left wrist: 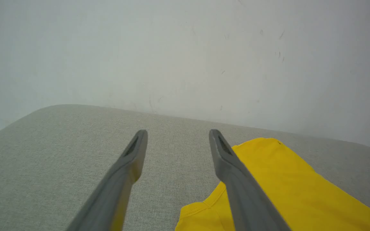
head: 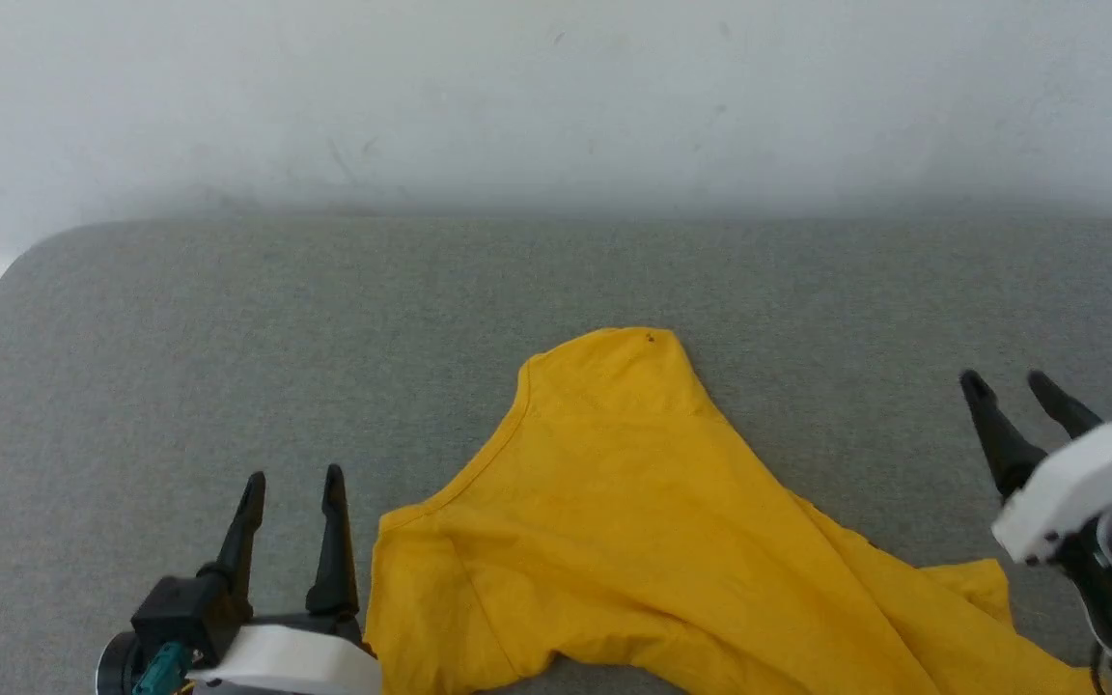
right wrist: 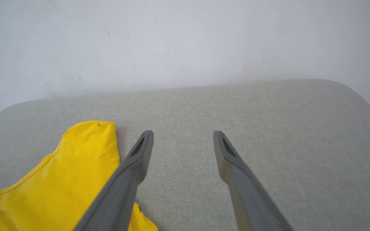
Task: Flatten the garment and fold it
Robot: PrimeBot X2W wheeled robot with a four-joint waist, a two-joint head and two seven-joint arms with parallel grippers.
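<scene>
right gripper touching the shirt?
Apart. In the head view, bare grey surface lies between the open right gripper and the garment.

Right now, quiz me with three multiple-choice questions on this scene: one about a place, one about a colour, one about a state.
1. Seen from the head view, where does the garment lie?
A. Between the left tool and the right tool
B. Left of both tools
C. Hanging on the wall

2. What colour is the surface under it?
A. Red
B. Grey
C. Black

3. How do the two tools stand?
A. Both clamped on cloth
B. One open, one shut
C. Both open, holding nothing

Answers:
1 A: the yellow cloth spreads across the space between the two tools.
2 B: the padded top is grey fabric.
3 C: each wrist view shows a wide gap with nothing gripped.
</scene>
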